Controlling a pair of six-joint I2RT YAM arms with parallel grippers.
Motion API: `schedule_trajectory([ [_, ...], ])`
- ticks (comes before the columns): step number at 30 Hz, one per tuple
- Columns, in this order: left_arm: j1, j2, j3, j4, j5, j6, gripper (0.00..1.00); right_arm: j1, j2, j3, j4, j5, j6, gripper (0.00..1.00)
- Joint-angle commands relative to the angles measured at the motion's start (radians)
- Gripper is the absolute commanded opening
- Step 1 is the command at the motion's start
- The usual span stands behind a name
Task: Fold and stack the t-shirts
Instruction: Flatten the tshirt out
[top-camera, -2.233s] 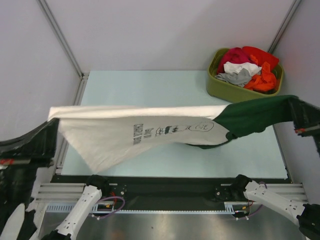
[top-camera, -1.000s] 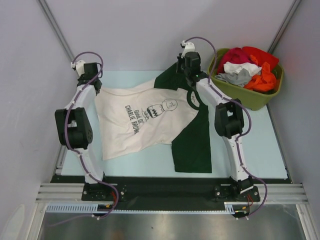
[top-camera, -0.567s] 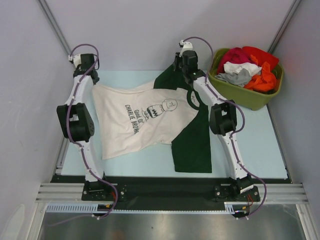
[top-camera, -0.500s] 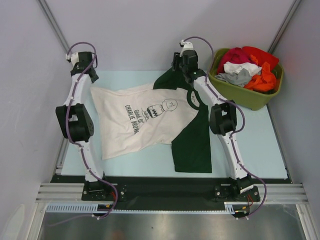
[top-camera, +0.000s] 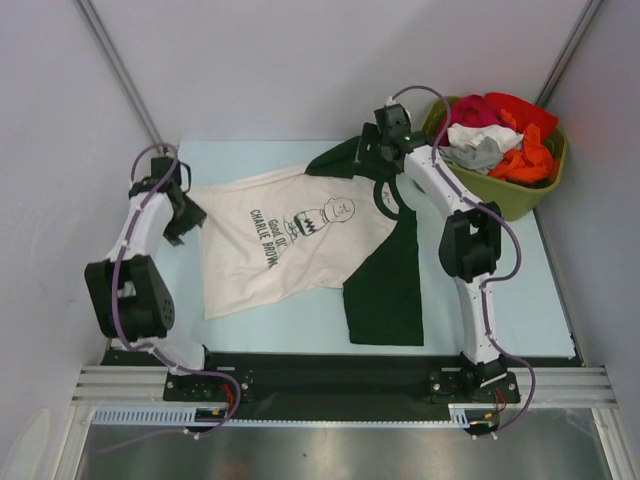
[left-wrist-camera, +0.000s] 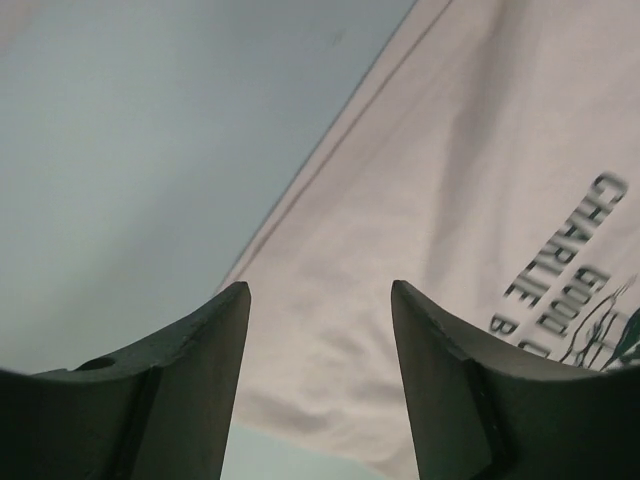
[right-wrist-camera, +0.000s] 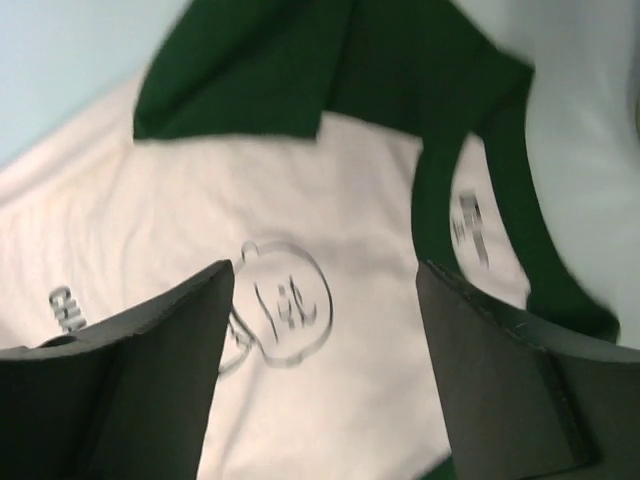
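Observation:
One of the t-shirts (top-camera: 300, 245) lies spread out on the pale blue table (top-camera: 520, 290), cream-white with black lettering and dark green sleeves. One sleeve (top-camera: 385, 290) points toward the near edge, and the other (top-camera: 338, 160) is bunched at the far side. My left gripper (top-camera: 187, 217) hovers over the shirt's left hem, open and empty. In the left wrist view, cream cloth (left-wrist-camera: 450, 200) shows between the spread fingers (left-wrist-camera: 205, 380). My right gripper (top-camera: 375, 160) hangs open above the green collar (right-wrist-camera: 440, 200) and holds nothing.
An olive-green tub (top-camera: 500, 195) stands at the back right corner, heaped with red, orange, white and grey clothes (top-camera: 495, 135). Grey walls close in the table on the left, back and right. The arm bases sit on the black rail (top-camera: 330, 385) at the near edge.
Both grippers have opened and let go of the shirt, which lies as it was. My left arm has pulled back toward the near left. My right wrist has shifted a little right.

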Motion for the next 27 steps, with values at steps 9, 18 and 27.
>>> schedule_trajectory([
  [9, 0.017, -0.405, -0.485, -0.094, 0.243, -0.294, 0.48, -0.007, -0.638, -0.783, -0.163, -0.253, 0.059, 0.58],
  [18, 0.132, -0.437, -0.603, -0.159, 0.271, -0.33, 0.45, -0.022, -0.919, -1.186, -0.193, -0.344, 0.109, 0.45],
  [27, 0.204, -0.394, -0.666, -0.136, 0.268, -0.357, 0.48, -0.033, -0.962, -1.267, -0.17, -0.391, 0.106, 0.47],
])
